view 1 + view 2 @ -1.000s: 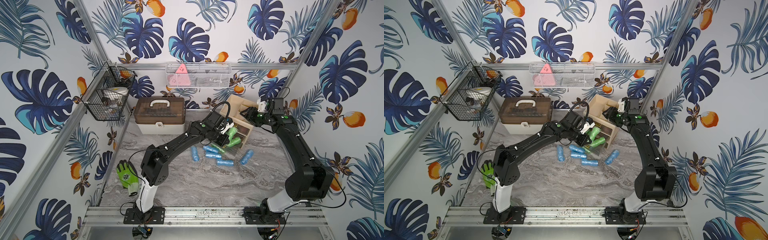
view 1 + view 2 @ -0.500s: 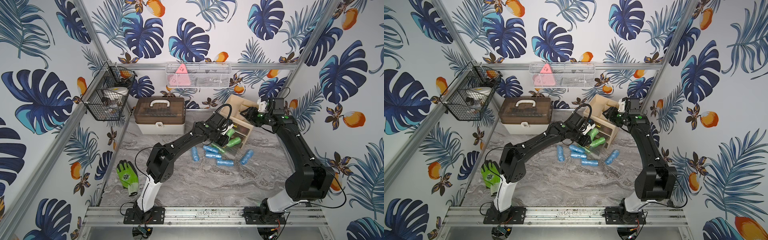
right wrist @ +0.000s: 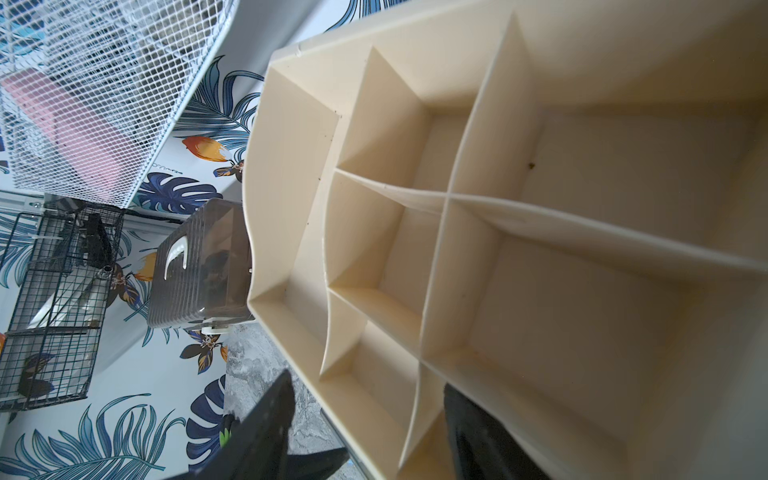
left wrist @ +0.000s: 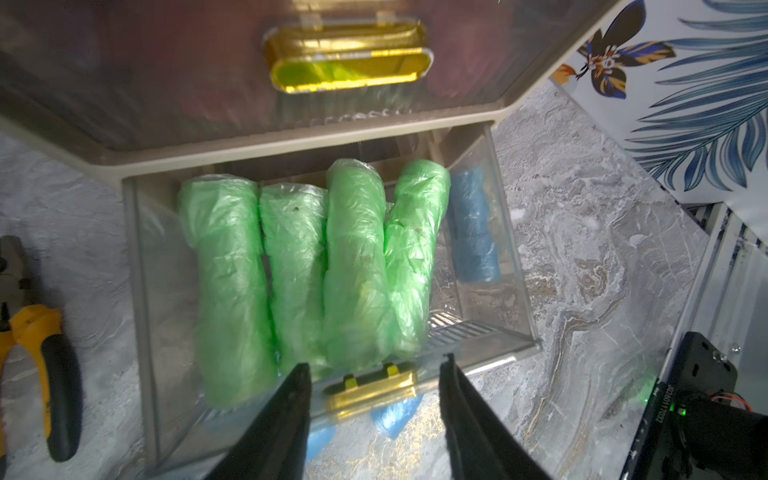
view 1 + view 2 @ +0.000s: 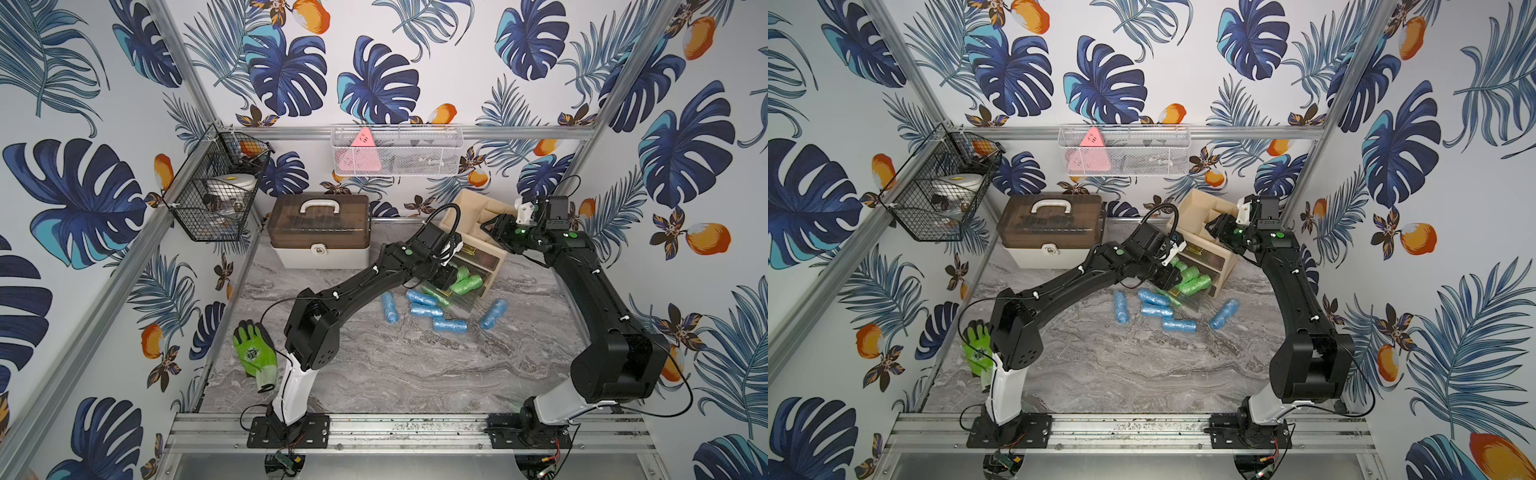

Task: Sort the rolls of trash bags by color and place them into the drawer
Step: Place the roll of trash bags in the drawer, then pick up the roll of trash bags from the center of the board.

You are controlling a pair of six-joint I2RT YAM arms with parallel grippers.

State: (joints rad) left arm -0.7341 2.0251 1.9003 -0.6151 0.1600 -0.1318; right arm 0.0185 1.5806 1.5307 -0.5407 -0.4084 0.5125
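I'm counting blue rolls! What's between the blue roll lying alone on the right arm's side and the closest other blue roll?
Nothing: both top views show bare grey marble tabletop between the lone crinkly blue plastic roll and the nearest blue roll.

We have both top views high over the near edge, tilted down toward the far wall: wide shots, nearly identical, w/ the whole table (image 5: 415, 374) in each. Our L wrist cam sits close above the drawer (image 4: 135, 270), facing down into it. Our R wrist cam sits close over the drawer unit (image 3: 623, 187) at far right, facing down & far-left toward the toolbox (image 3: 199, 266). We find unit & toolbox in both top views too.
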